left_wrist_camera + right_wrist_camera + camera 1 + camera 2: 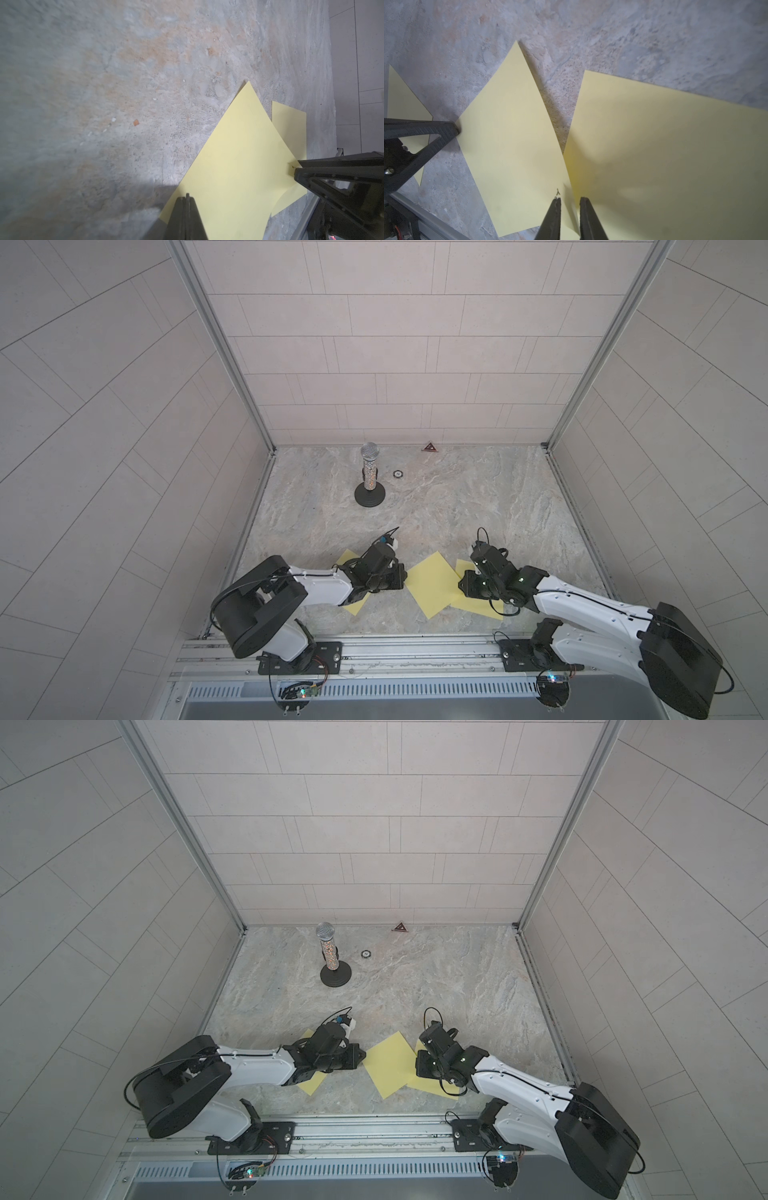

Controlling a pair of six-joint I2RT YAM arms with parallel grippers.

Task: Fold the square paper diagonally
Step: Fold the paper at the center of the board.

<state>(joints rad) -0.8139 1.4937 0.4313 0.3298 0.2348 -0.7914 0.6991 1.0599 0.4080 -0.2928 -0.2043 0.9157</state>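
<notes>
Left gripper (pixel 400 577) is seen with its jaws pressed together. In the left wrist view its two fingers (pixel 178 220) lie flat against each other, and their tip is set on the left corner of the square paper (pixel 430 589). Whether that corner is pinched or only pressed down cannot be told. Under the left arm a second yellow sheet (pixel 353 606) is largely covered, and only two of its corners are shown in both top views.

The square paper is laid on the marbled surface (pixel 415 510) near its front edge, about midway along it and between the two grippers. It is turned so that its corners point to the surface's edges. Most of it lies flat, but its right corner is curled upward.

At that corner the right gripper (pixel 461 585) is placed with its jaws a little apart. In the right wrist view a narrow gap is left between the fingers (pixel 553 220), and the curled edge of the paper (pixel 508 145) rises into this gap. Contact with either pad cannot be made out. A third yellow sheet (pixel 473 608) is spread flat under the right gripper, and its left edge is overlapped by the square paper.

Toward the back edge, well apart from the sheets, a microphone (pixel 369 472) is held upright on a round black base. A small ring-shaped item (pixel 397 474) lies just beside it. Further right a dark triangular marker (pixel 429 447) is set against the back edge.
</notes>
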